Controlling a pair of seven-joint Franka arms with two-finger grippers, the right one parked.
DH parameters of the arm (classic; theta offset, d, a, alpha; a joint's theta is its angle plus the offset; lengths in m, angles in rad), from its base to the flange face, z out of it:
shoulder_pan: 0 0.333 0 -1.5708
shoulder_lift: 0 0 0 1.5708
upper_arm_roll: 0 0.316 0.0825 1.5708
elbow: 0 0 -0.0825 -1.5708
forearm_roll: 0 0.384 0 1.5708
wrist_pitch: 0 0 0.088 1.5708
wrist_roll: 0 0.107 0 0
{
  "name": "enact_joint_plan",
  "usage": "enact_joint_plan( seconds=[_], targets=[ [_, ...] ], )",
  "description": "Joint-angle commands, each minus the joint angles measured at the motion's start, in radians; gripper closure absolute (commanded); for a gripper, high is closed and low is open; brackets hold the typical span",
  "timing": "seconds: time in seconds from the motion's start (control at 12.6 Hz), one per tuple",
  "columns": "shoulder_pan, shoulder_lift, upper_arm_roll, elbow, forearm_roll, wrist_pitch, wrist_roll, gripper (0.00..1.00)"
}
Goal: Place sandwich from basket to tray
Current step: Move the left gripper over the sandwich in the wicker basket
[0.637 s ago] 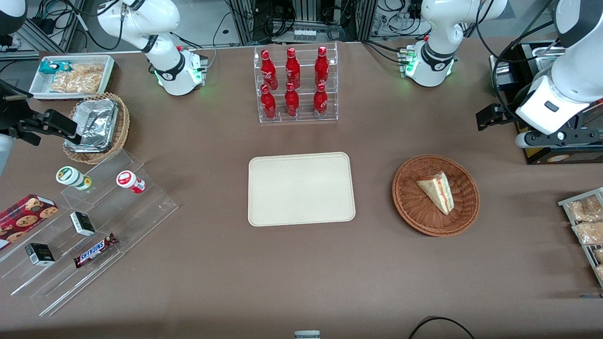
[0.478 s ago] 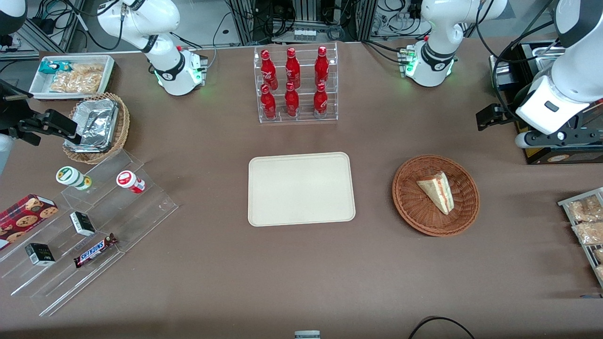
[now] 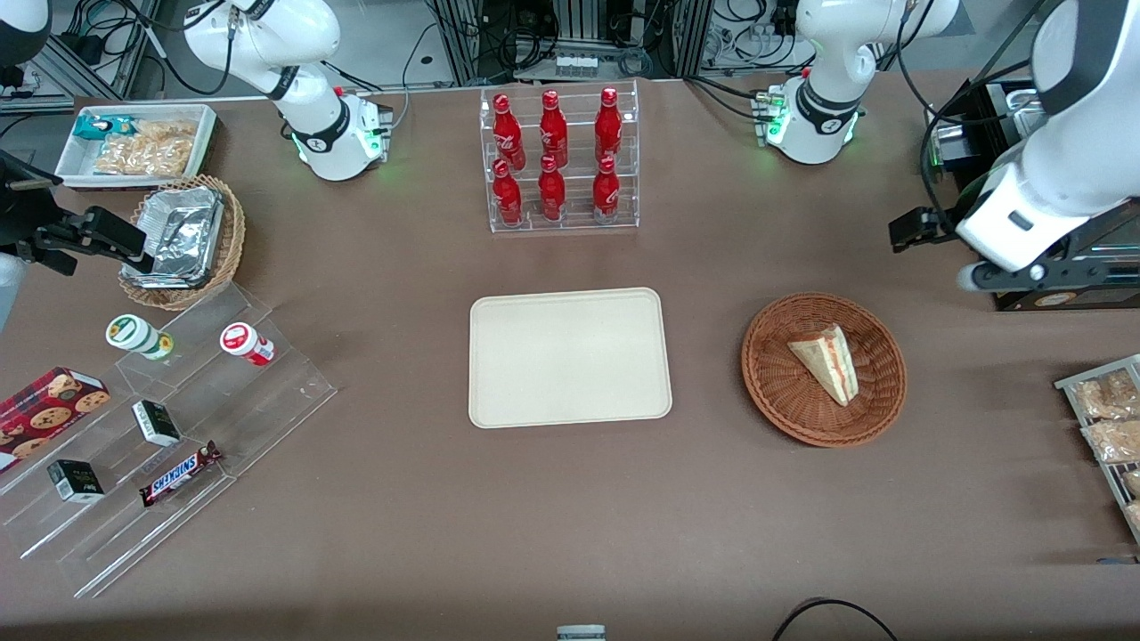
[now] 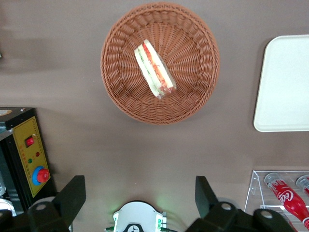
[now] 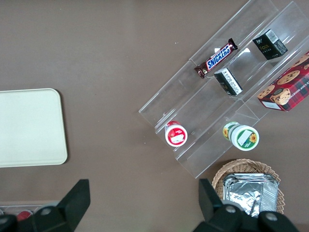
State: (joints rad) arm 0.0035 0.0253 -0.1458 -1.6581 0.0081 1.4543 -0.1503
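- Wicker basket (image 3: pixel 824 369), lower right of centre in the front view, holds the sandwich (image 3: pixel 826 361) lying flat; pickup has not begun.
- Cream tray (image 3: pixel 569 357) at frame centre lies bare, beside the basket.
- End effector (image 4: pixel 137 203) hovers high at the right edge, spread wide, holding nothing; next it should descend over the wedge.
- Red bottles (image 3: pixel 554 153) in the upper centre rack stand clear of the path.
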Motion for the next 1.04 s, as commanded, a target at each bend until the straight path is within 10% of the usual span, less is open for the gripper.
enact_joint_plan(
  seconds=[0.0, 0.96],
  targets=[
    [-0.002, 0.013, -0.006, -0.101, -0.002, 0.113, 0.011, 0.0],
    [-0.003, 0.041, -0.005, -0.569, 0.007, 0.784, -0.121, 0.0]
  ],
)
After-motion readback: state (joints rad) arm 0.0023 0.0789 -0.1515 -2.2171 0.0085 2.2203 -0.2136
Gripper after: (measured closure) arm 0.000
